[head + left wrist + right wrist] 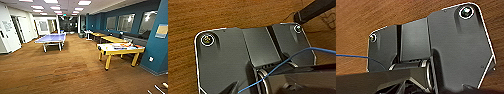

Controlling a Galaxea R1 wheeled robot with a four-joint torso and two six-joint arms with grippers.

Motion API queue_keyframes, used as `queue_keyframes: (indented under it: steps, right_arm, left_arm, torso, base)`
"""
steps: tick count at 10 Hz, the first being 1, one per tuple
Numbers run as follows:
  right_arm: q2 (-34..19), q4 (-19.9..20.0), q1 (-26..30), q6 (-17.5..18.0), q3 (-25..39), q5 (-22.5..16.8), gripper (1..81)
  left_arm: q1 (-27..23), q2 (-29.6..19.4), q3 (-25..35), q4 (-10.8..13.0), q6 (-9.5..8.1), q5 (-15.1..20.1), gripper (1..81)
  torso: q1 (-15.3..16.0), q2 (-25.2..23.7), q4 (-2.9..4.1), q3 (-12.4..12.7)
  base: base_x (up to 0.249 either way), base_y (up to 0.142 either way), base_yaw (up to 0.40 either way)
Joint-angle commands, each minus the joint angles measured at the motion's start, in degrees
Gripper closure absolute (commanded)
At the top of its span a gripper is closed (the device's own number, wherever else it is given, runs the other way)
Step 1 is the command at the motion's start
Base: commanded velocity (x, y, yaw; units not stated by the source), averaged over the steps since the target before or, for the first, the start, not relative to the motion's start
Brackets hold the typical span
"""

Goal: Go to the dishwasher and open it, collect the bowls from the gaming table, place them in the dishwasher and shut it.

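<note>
A wide room with brown wood-look floor opens ahead in the head view. At the left stand white walls and doors. Further in, left of centre, is a blue table-tennis table. To the right, near the blue wall, stands the gaming table, a white-topped desk on yellow legs with colourful boxes on it; whether bowls lie there I cannot tell. Behind it a row of yellow-topped desks runs along the windowed wall. Both wrist views look down on the floor past the robot's dark plate; whether either tool is spread or pressed together I cannot tell.
</note>
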Motion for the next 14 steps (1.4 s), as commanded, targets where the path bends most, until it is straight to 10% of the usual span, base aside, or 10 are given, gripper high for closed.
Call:
queue_keyframes:
  steps: [1, 14]
  right_arm:
    - [0.4, -0.3, 2.8, 0.0, 0.4, -2.6, 1.0]
    - [0.5, -0.3, 2.4, -0.1, 0.4, -2.6, 1.0]
  left_arm:
    - [-2.3, -0.3, 0.3, 0.0, 0.47, 2.9, 1.0]
    - [-2.3, 0.2, 0.3, 0.0, 0.47, 2.9, 1.0]
  torso:
    - [0.0, 0.0, 0.00, 0.0]
    - [0.0, 0.0, 0.00, 0.0]
  base:
    - [0.194, 0.000, 0.000]
    - [0.201, 0.000, 0.000]
